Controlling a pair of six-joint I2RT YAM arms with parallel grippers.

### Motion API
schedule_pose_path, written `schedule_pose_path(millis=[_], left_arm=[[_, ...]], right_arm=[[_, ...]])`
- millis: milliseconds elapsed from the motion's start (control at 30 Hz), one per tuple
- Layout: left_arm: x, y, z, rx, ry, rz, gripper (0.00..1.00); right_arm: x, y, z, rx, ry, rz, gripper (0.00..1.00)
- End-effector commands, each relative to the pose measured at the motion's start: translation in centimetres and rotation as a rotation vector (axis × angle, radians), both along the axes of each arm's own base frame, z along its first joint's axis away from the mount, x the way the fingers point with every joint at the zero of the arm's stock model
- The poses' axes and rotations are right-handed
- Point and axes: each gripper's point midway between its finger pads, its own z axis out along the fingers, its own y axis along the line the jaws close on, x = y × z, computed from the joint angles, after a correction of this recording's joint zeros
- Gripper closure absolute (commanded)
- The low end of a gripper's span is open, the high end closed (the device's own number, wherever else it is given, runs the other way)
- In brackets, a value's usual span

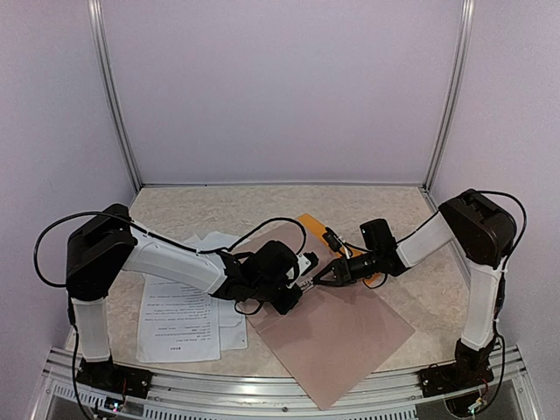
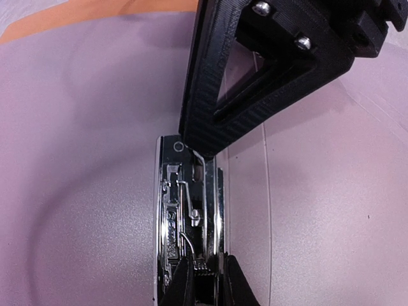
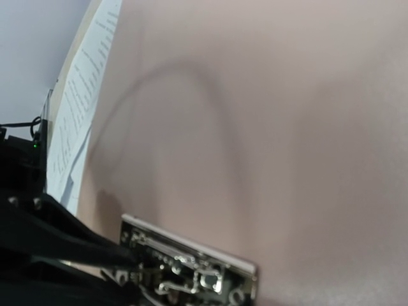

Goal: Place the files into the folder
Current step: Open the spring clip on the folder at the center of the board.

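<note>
Left gripper is nearly closed, pinching the metal clip by its lever. The right gripper touches the clip's far end — it is slightly open. The orange folder lies just beyond. The files lie loose back under the left arm — apparently none filed yet.

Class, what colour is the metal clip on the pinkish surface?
Shiny silver. The clip shows best in the left wrist view.

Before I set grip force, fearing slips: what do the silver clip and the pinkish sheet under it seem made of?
The silver rectangular clip looks like polished metal, mirror-bright with sharp reflections. The pinkish flat sheet looks like smooth plastic or coated card, given its soft sheen; unclear which.
</note>
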Motion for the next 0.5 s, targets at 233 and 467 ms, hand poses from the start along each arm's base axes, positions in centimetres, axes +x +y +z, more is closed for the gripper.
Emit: schedule_pose_path(millis=[233, 467], left_arm=[[-2.85, 4.45, -6.31, 0.222, 0.141, 0.003, 0.94], [-2.99, 4.38, -6.40, 0.222, 0.143, 0.000, 0.94]], right_arm=[[0.28, -1.75, -3.19, -0.113, 0.065, -0.084, 0.86], [0.48, -1.95, -3.44, -0.119, 0.069, -0.098, 0.91]])
